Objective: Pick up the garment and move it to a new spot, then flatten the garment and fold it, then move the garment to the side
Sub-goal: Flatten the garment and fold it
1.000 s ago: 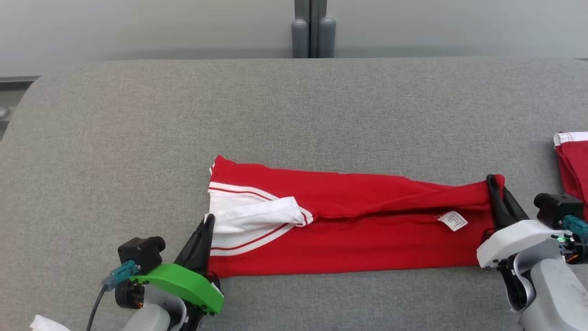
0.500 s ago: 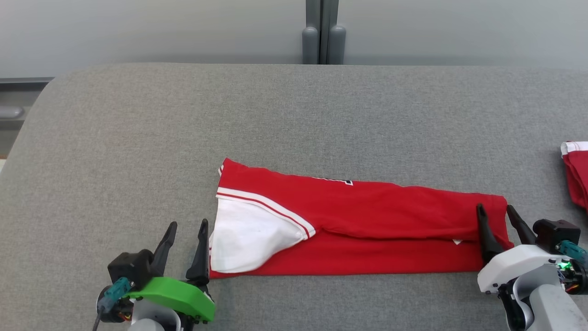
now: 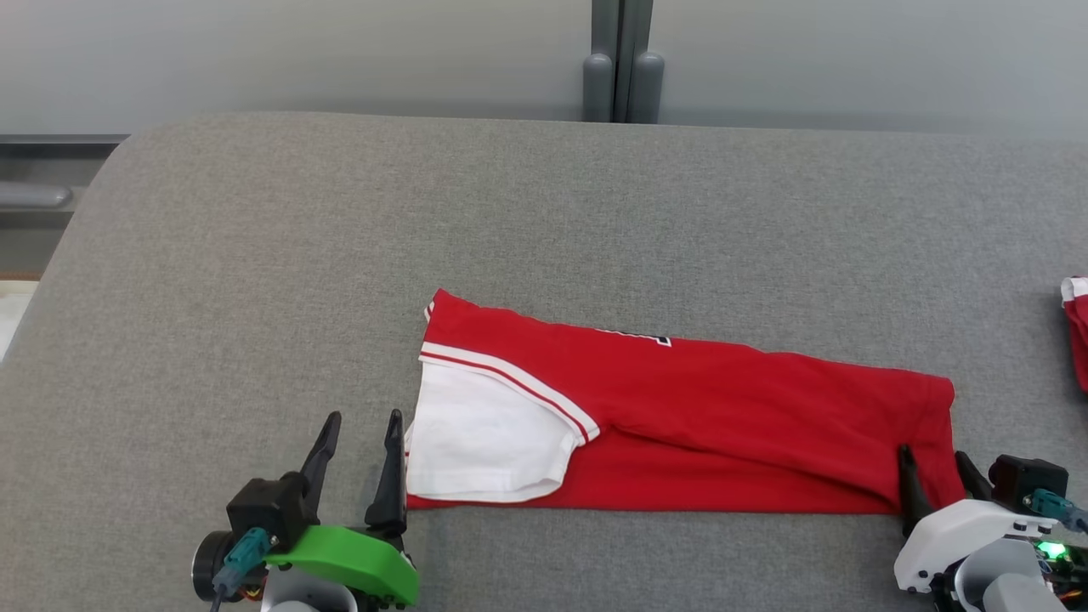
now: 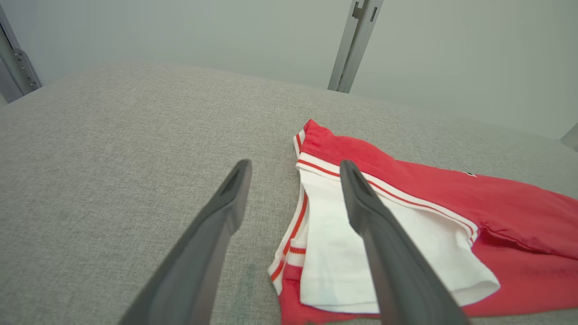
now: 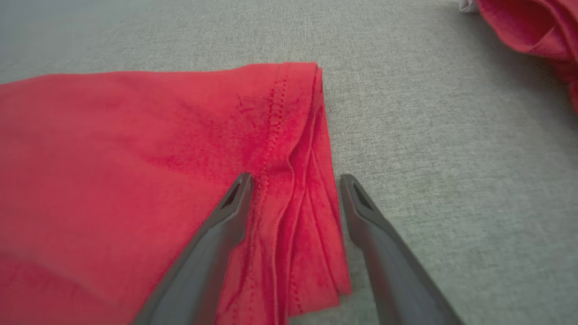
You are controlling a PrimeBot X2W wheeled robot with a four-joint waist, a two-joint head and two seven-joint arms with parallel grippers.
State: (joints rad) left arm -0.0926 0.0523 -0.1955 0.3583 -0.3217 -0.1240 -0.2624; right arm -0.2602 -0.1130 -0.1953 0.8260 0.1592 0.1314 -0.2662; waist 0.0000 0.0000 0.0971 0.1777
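Observation:
The garment [image 3: 722, 425] is a red shirt with a white, red-striped sleeve [image 3: 480, 438], folded into a long band lying flat across the grey table [image 3: 340, 255]. My left gripper [image 3: 362, 422] stands open just left of the sleeve end, holding nothing. In the left wrist view the garment's left end shows between the spread fingers, and the rest runs off to the right. My right gripper [image 3: 932, 459] is open over the band's right hem near its front corner. The right wrist view has the hem [image 5: 289, 149] between and beyond the open fingers [image 5: 361, 207].
A second red and white cloth [image 3: 1078, 327] lies at the table's right edge, also at the top right of the right wrist view as a red cloth [image 5: 533, 27]. A grey post [image 3: 620, 64] stands behind the table against the pale wall.
Both grippers have opened and let go of the garment's ends, then drawn back toward me. The lifted upper layer and sleeve now lie flat. The head camera has shifted.

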